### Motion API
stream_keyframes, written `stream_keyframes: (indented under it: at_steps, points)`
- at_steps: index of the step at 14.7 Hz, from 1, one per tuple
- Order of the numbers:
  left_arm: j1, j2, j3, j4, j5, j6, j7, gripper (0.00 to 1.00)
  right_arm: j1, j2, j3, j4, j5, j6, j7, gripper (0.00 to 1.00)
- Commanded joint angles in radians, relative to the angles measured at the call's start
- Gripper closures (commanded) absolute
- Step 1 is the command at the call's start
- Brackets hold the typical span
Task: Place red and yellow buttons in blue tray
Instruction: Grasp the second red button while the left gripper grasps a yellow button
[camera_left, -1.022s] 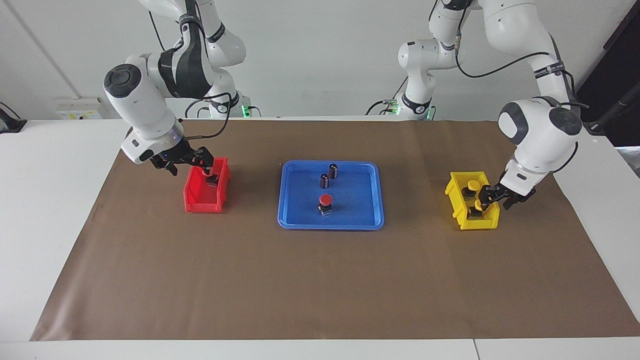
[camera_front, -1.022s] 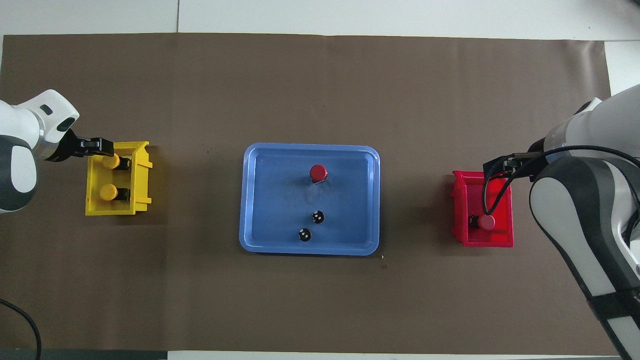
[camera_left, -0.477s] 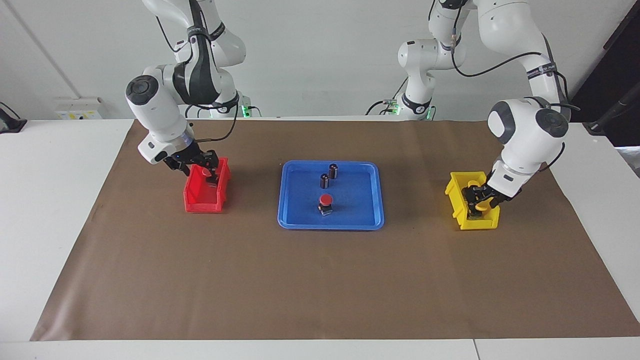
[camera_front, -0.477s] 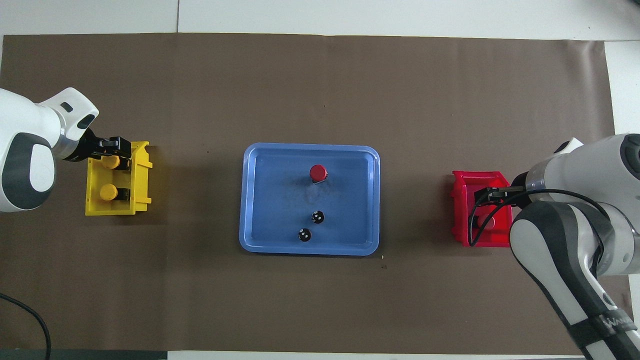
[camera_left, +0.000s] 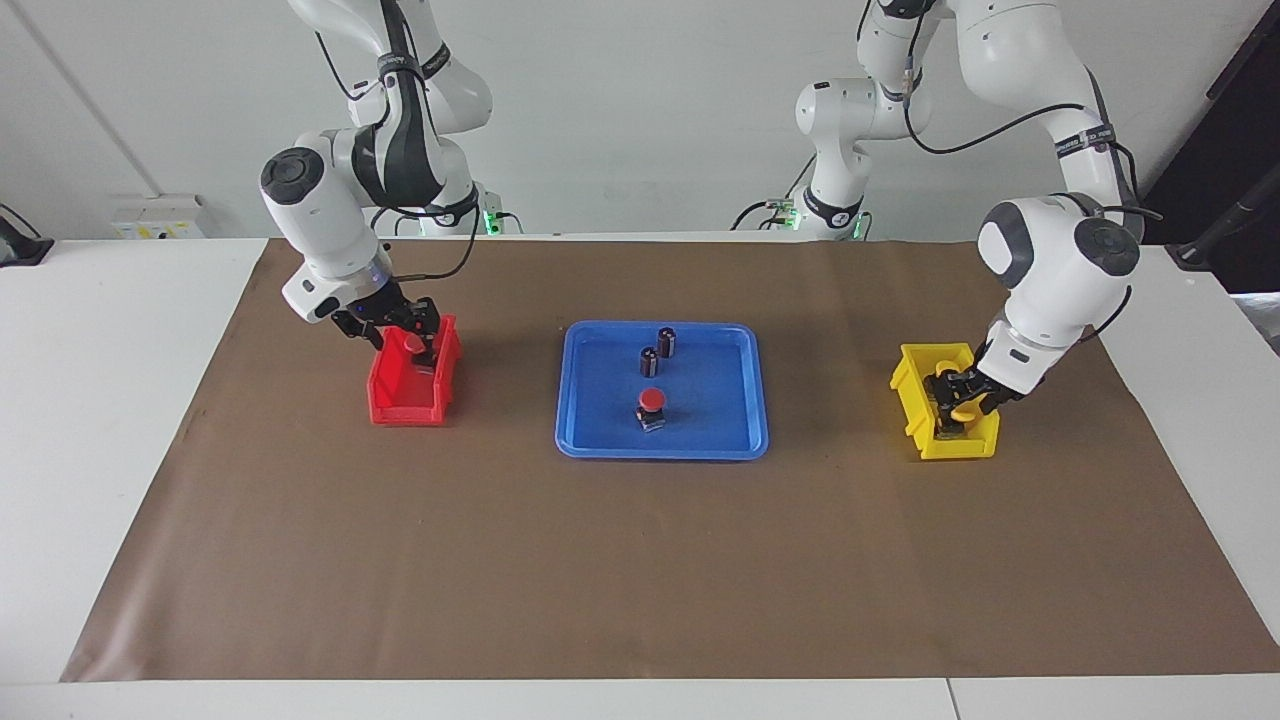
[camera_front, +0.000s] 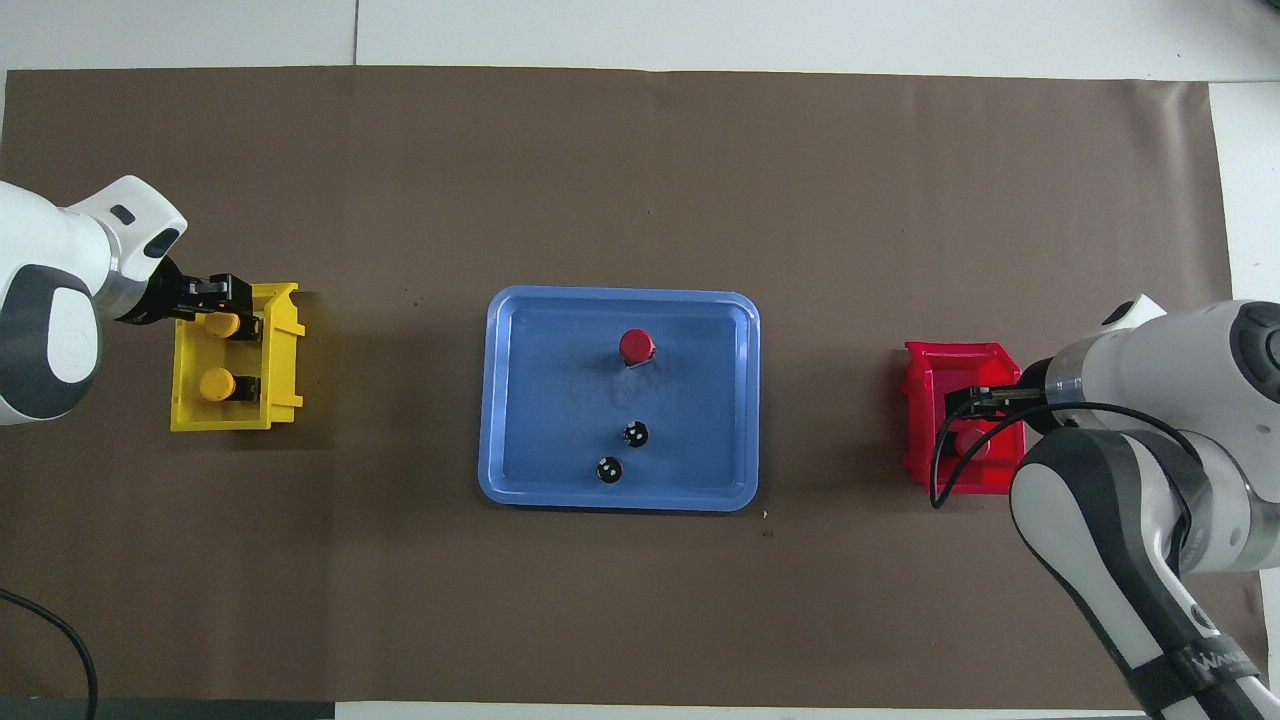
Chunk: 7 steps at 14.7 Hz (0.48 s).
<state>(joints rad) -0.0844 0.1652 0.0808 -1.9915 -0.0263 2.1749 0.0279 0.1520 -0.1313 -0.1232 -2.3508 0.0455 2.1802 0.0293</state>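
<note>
The blue tray (camera_left: 762, 420) (camera_front: 492, 400) lies mid-table, with one red button (camera_left: 651, 401) (camera_front: 635, 345) standing in it. Toward the right arm's end, my right gripper (camera_left: 418, 340) (camera_front: 975, 405) is down in the red bin (camera_left: 398, 408) (camera_front: 915, 425), closing on the second red button (camera_left: 410, 343) (camera_front: 970, 443). At the left arm's end, my left gripper (camera_left: 960, 400) (camera_front: 228, 300) reaches into the yellow bin (camera_left: 905, 395) (camera_front: 285, 350) at the farther yellow button (camera_left: 964, 410) (camera_front: 222, 323). The nearer yellow button (camera_front: 215, 384) stands beside it.
Two dark capless cylinders (camera_left: 666, 341) (camera_front: 635, 434) stand in the tray's half nearer the robots. Brown paper (camera_left: 640, 560) covers the table, with white tabletop around it.
The right gripper moved along the red bin toward the robots, dropped in and began closing on the red button. The left gripper shifted a little over the yellow bin, at the farther yellow button.
</note>
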Motion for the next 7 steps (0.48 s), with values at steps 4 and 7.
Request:
stream_keyframes:
  at_steps: [4,7]
  points:
    - [0.006,-0.021,0.002,-0.029,-0.012,-0.024,0.001,0.34,-0.015,-0.027,0.01,-0.065,0.008,0.05,-0.035,0.32]
    - [0.006,-0.026,0.001,-0.053,-0.014,-0.004,0.001,0.34,-0.011,-0.03,0.01,-0.077,0.008,0.052,-0.038,0.35]
